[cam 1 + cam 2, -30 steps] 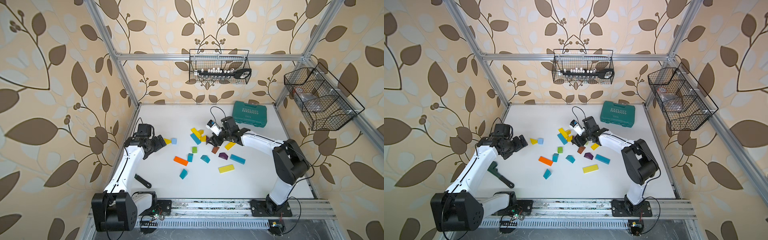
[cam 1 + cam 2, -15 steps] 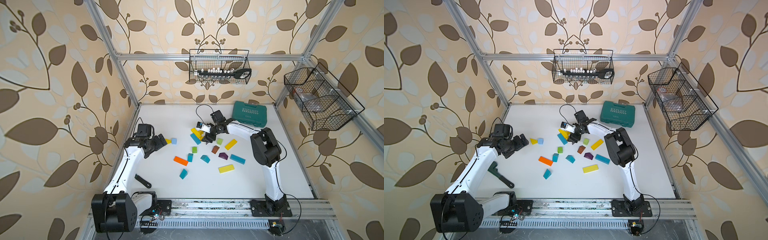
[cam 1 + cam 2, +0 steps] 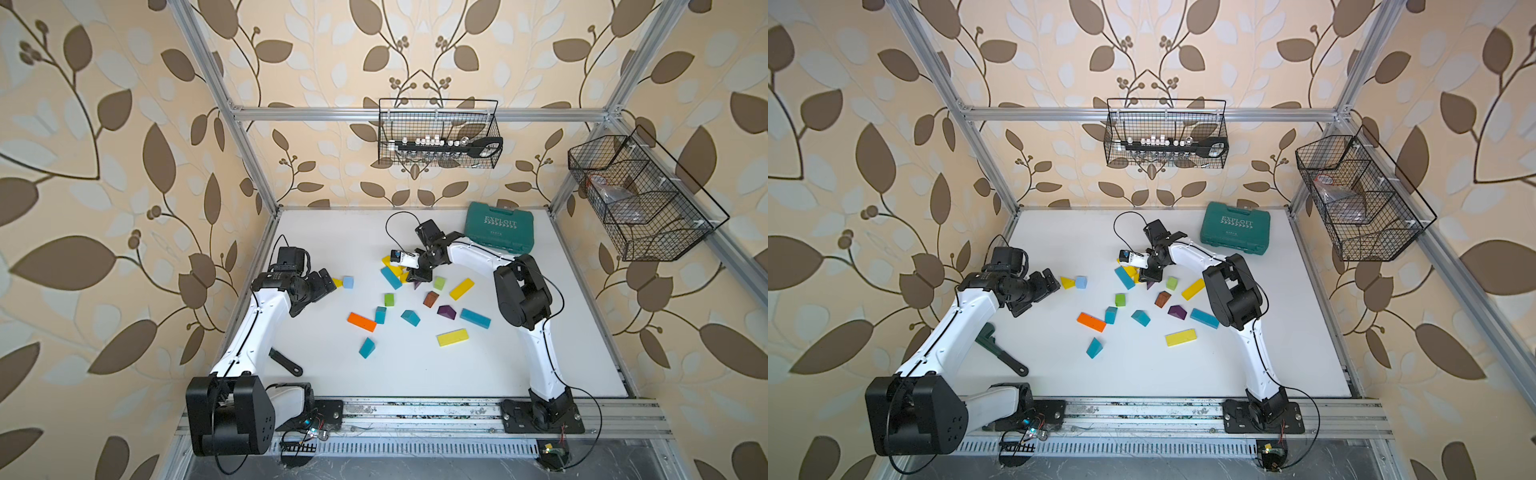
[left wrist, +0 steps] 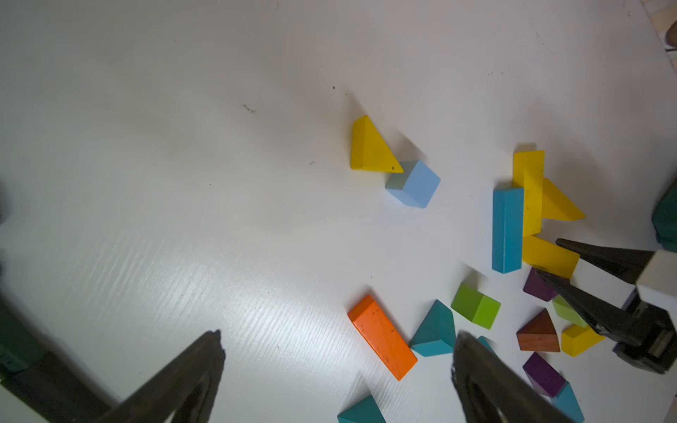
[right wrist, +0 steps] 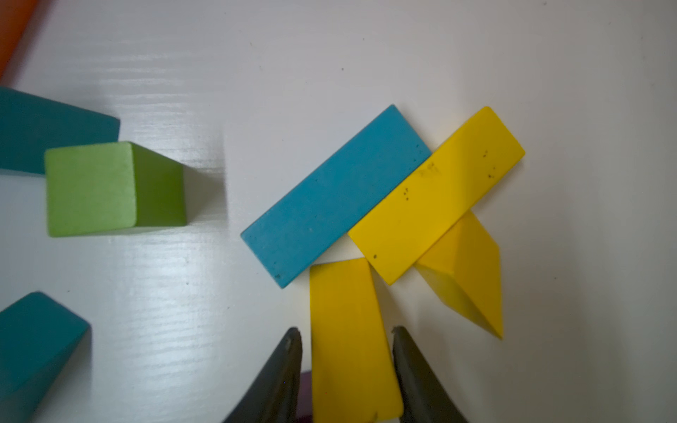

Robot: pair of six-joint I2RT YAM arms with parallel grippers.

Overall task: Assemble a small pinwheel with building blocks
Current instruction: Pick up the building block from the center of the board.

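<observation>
the right gripper (image 5: 345, 329), much nearer than the wide-open, empty left gripper (image 4: 339, 335), straddles the yellow bar (image 5: 351, 340) in the tabletop's (image 3: 332, 232) far half, jaws narrowed along its long sides, its length running roughly left-right; whether they pinch yet is unclear.

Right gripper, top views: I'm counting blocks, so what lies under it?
Under the right gripper, a yellow bar lies between its fingers, shown by the right wrist view; a purple block pokes out beside it. Anything else beneath its body is covered.
</observation>
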